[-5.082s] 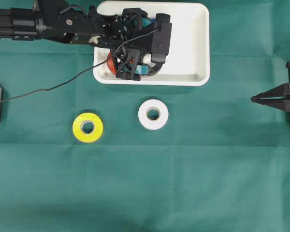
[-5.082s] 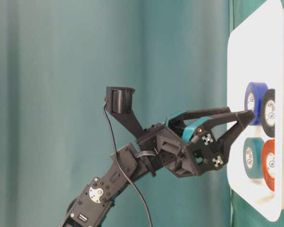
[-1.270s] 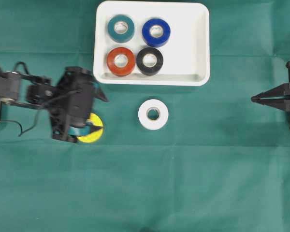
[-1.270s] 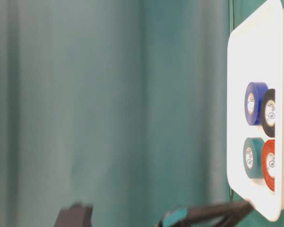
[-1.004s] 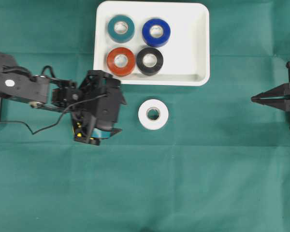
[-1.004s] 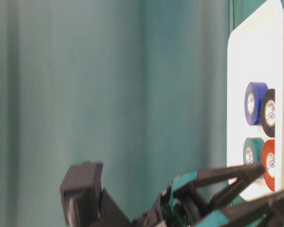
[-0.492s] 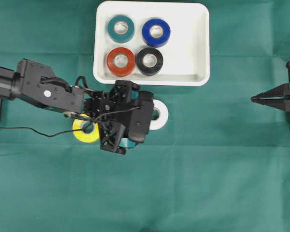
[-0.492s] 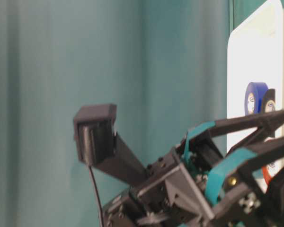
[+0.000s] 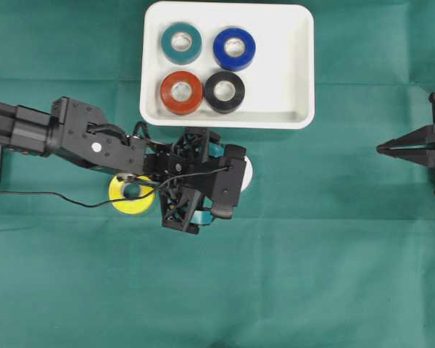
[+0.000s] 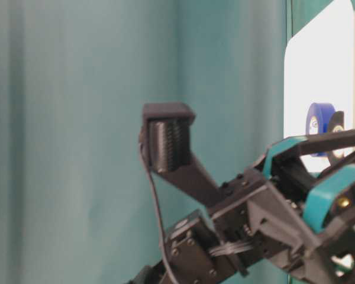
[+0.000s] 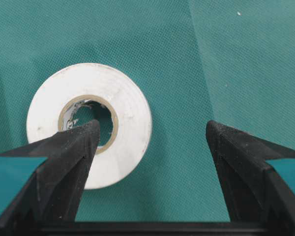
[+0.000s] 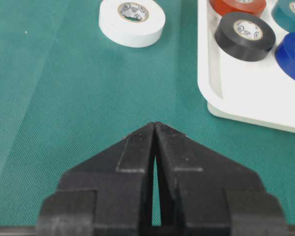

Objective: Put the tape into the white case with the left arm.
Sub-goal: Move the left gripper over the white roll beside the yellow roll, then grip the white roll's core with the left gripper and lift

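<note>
The white tape roll (image 11: 89, 124) is seen lying flat on the green cloth just below the near rim of the white case (image 9: 301, 72), with the left gripper (image 11: 150, 147) held wide open over it, one fingertip over the core hole and the other off to the side, nothing gripped; the right gripper (image 12: 155, 132) is parked closed and empty at the right edge. The roll is judged light, rigid and smooth-sided, best pinched across its outer diameter or wall through the core. Core print is too small to read.
</note>
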### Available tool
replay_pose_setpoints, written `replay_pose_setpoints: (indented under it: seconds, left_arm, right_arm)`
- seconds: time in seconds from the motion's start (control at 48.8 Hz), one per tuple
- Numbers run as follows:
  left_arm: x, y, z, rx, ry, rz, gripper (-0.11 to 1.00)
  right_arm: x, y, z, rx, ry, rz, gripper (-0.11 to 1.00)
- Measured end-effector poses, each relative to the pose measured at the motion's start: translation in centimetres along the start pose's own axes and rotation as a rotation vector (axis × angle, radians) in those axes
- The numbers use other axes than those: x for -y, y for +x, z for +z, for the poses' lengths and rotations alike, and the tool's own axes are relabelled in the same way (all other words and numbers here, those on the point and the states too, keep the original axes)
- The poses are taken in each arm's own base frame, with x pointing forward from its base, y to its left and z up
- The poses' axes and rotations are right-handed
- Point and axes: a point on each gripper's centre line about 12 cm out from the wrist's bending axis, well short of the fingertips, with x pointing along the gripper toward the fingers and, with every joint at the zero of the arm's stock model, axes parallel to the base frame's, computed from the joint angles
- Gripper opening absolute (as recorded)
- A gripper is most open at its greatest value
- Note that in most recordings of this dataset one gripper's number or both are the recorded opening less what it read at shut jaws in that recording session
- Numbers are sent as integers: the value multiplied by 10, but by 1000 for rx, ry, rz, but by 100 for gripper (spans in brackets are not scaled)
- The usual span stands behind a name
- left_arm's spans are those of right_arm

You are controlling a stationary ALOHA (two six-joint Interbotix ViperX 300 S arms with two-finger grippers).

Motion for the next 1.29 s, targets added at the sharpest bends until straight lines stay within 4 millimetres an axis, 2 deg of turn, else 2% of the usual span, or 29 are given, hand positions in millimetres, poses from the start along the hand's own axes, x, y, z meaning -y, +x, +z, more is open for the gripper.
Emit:
replay_pose_setpoints:
  seconds: [0.205, 0.41, 0.717, 0.82, 0.963, 1.004, 1.291]
  left_arm:
    - [0, 13, -2, -18, -2, -3, 86]
    - [-7, 27, -13, -56, -16, 4, 86]
    - [-11, 30, -14, -60, -24, 9, 84]
    - [-12, 30, -13, -52, -24, 11, 73]
    - [-12, 30, -13, -45, -23, 12, 34]
    - [-12, 30, -12, -43, -23, 12, 26]
    - [-12, 30, -12, -46, -28, 12, 26]
  right_arm:
    - [0, 0, 0, 0, -3, 0, -9]
    - [0, 0, 0, 0, -3, 0, -9]
    - [0, 0, 0, 0, -5, 1, -9]
    - [0, 0, 0, 0, -6, 1, -9]
    - [0, 0, 0, 0, -6, 1, -9]
    - [0, 0, 0, 0, -6, 1, -9]
    - [0, 0, 0, 0, -8, 1, -9]
